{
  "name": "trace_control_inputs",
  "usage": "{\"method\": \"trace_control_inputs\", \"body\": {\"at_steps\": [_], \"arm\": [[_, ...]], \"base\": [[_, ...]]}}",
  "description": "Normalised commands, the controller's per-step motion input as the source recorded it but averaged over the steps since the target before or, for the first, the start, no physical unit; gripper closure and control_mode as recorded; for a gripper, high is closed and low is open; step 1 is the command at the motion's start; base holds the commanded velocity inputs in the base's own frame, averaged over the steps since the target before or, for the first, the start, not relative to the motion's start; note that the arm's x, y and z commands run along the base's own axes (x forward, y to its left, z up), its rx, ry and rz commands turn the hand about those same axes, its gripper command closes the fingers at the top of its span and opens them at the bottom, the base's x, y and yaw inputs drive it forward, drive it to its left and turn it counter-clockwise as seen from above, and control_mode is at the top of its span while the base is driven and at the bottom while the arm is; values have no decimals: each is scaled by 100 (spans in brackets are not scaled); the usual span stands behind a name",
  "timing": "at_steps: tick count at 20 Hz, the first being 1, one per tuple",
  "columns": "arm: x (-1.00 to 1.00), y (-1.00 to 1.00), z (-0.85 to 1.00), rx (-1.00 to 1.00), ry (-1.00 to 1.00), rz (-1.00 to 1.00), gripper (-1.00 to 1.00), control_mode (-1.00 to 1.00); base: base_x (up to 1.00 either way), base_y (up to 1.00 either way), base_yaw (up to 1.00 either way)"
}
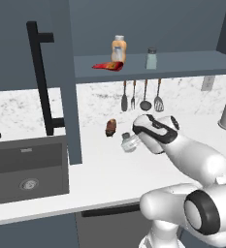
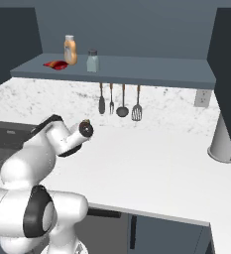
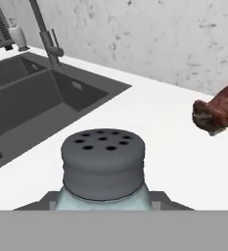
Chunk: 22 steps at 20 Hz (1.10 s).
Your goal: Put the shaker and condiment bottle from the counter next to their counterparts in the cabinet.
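Hand view puts us right on top of the shaker (image 3: 103, 166), its dark grey cap with the sprinkle holes facing the lens and the pale glass body sitting between the fingers at the bottom edge. The gripper (image 1: 132, 141) is pinched tight on that shaker, jaws pressed against its sides. From the left base view, the shaker (image 1: 128, 142) hangs upright at the end of the arm, low over the white counter (image 1: 104, 174), with the brown lump (image 1: 110, 127) just beside it toward the wall. That same lump (image 3: 217, 112) shows at the right of the hand view, lying on the counter, and the dark sink (image 3: 32, 103) with its tap sits off to the left.

Up in the cabinet (image 1: 148, 65), the red thing (image 1: 107, 66) lies flat on the shelf, touching or very nearly touching the orange bottle with the white cap (image 1: 118, 49). The second shaker (image 1: 151, 58) stands upright a little further right on the same shelf. The cabinet door (image 1: 61, 82) stands open, black bar handle (image 1: 40, 77) facing us. Utensils (image 1: 141, 95) hang in a row on the wall below the shelf.
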Motion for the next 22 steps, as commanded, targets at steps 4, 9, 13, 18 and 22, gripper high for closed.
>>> {"method": "trace_control_inputs", "body": {"at_steps": [4,9,13,18,22], "arm": [[-56,-52,49,0,-4,-31,100,-100],[-44,-56,68,0,-6,-34,100,-100],[-27,-39,81,0,-3,-31,100,-100],[-11,-36,76,0,-5,-30,100,-100],[-16,-51,63,0,-8,-28,100,-100]], "base": [[0,0,0],[0,0,0],[0,0,0],[0,0,0],[0,0,0]]}}
